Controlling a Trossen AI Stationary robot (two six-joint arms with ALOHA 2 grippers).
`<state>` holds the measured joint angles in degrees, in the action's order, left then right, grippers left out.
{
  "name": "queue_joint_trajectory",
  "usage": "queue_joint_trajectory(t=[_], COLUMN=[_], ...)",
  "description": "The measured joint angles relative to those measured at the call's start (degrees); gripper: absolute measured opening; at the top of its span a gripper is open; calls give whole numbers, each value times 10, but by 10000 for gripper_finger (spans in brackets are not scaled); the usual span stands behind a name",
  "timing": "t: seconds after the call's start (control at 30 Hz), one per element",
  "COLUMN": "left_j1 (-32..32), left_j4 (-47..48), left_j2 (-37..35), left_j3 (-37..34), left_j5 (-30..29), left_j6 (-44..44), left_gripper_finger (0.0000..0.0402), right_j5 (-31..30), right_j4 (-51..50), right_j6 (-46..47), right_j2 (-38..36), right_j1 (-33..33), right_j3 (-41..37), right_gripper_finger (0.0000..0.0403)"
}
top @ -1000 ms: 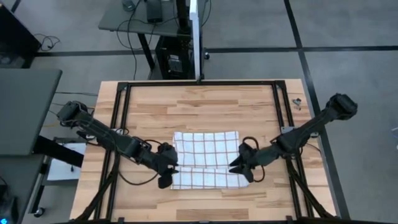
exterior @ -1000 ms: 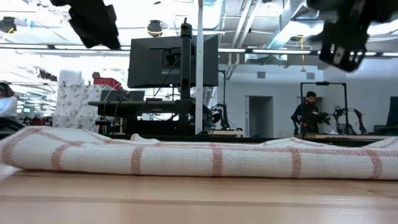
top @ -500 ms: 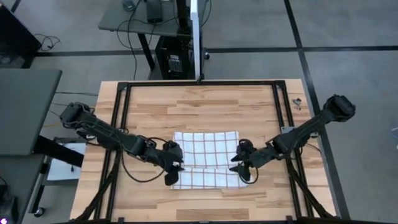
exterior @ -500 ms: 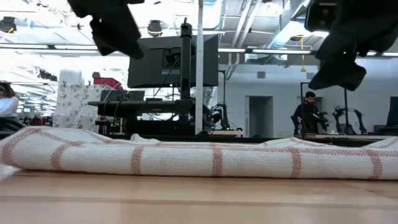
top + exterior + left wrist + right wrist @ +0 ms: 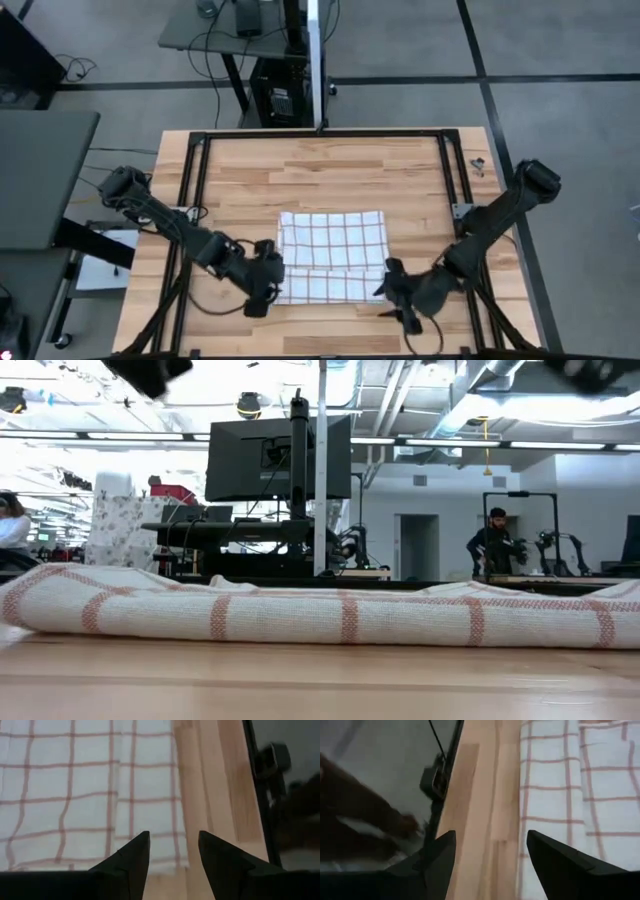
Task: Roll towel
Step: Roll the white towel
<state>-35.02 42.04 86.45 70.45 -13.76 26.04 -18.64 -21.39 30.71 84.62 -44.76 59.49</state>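
The towel [image 5: 332, 257], white with a red check, lies near the middle of the table [image 5: 330, 170], toward its front edge. Its front part is folded or rolled over on itself into a low, long band, and the rest lies flat behind it. In the low view the towel [image 5: 320, 615] shows as a thick rolled edge stretching across nearly the whole width of the wooden top.

The left gripper [image 5: 262, 288] hangs just off the towel's left front corner, above the table. In the left wrist view its fingers [image 5: 131, 857] stand apart with a narrow gap, empty, with the towel's edge and bare wood below them. The right gripper [image 5: 397, 297] is at the towel's right front corner, over the wood beside the cloth. In the right wrist view its fingers [image 5: 440, 855] are spread wide and hold nothing; the towel [image 5: 580, 795] lies to one side of them and the table's dark frame to the other.

Behind the table stands a post [image 5: 316, 60] with a monitor [image 5: 278, 457]. Farther back in the room, a person [image 5: 493, 545] stands by a doorway.
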Motion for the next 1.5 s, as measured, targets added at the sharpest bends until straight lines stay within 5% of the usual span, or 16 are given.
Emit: queue_joint_trajectory(t=[0.23, 0.6, 0.93, 1.5], left_j1=[-64, -70, -61, -53], left_j4=[40, 36, 21, 22], left_j2=[115, 267, 325, 344], left_j3=[85, 134, 135, 130], left_j5=[-50, -54, -56, -174], left_j6=[-8, 67, 73, 73], left_gripper_finger=[153, 169, 194, 187], right_j5=[-112, -119, -119, -135], right_j4=[-129, -123, -120, -121], right_j6=[-1, 84, 110, 45], right_j2=[83, 222, 245, 263], right_j1=[-48, -57, -50, -22], right_j3=[62, 62, 62, 59], right_gripper_finger=[239, 225, 226, 228])
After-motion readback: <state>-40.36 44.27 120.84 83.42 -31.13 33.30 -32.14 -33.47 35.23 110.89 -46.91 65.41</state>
